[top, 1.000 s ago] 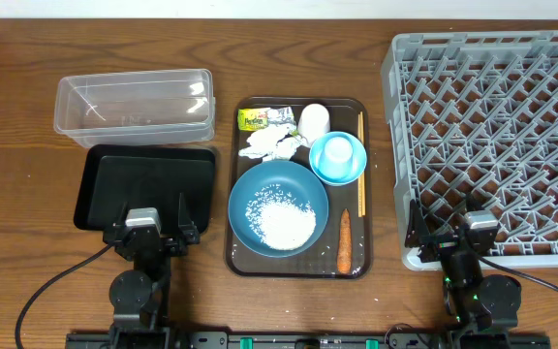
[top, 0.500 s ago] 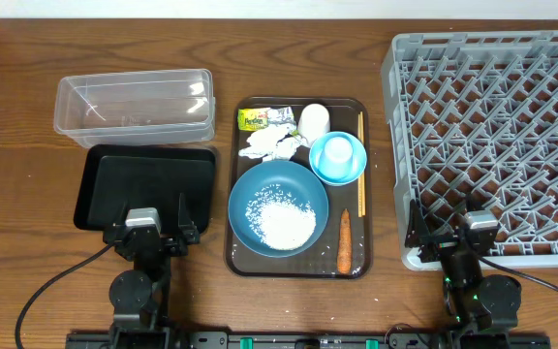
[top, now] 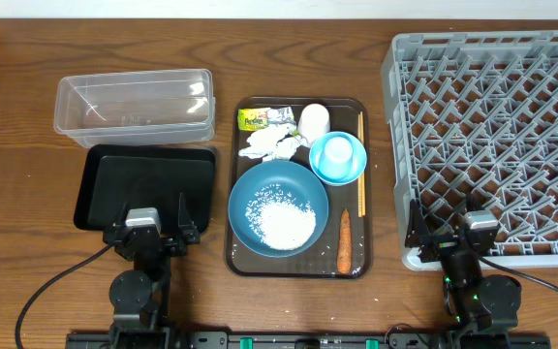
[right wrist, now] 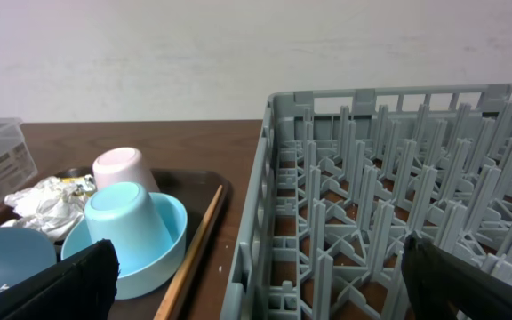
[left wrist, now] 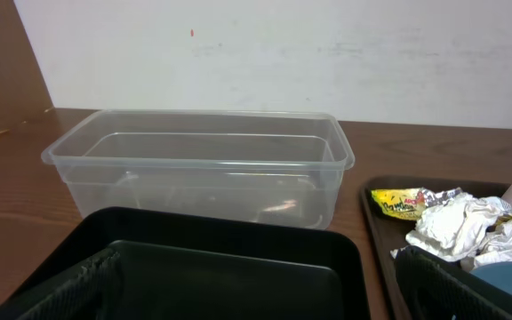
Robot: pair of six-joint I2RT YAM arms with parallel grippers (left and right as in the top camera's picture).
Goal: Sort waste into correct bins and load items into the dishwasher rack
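Note:
On the brown serving tray [top: 234, 254] a large dark-blue bowl [top: 260, 184] holds white rice [top: 283, 223]. An orange carrot stick [top: 345, 242] lies to its right, chopsticks [top: 360, 165] along the tray's right edge. Crumpled tissue [top: 267, 144], a yellow-green wrapper [top: 254, 118] and a white cup [top: 315, 119] sit at the back. A pale-blue cup [top: 338, 151] stands upside down in the small light-blue bowl [top: 359, 167]. The left gripper [top: 151, 227] stands open over the black tray [top: 146, 179]. The right gripper [top: 450, 237] stands open at the rack's [top: 392, 145] near left corner.
The clear tub [top: 134, 105] stands behind the black tray, both with nothing in them. In the left wrist view the tub [left wrist: 198, 169] is straight ahead and the tissue [left wrist: 456, 227] at right. The right wrist view shows the rack's wall [right wrist: 260, 222] beside the chopsticks [right wrist: 198, 240].

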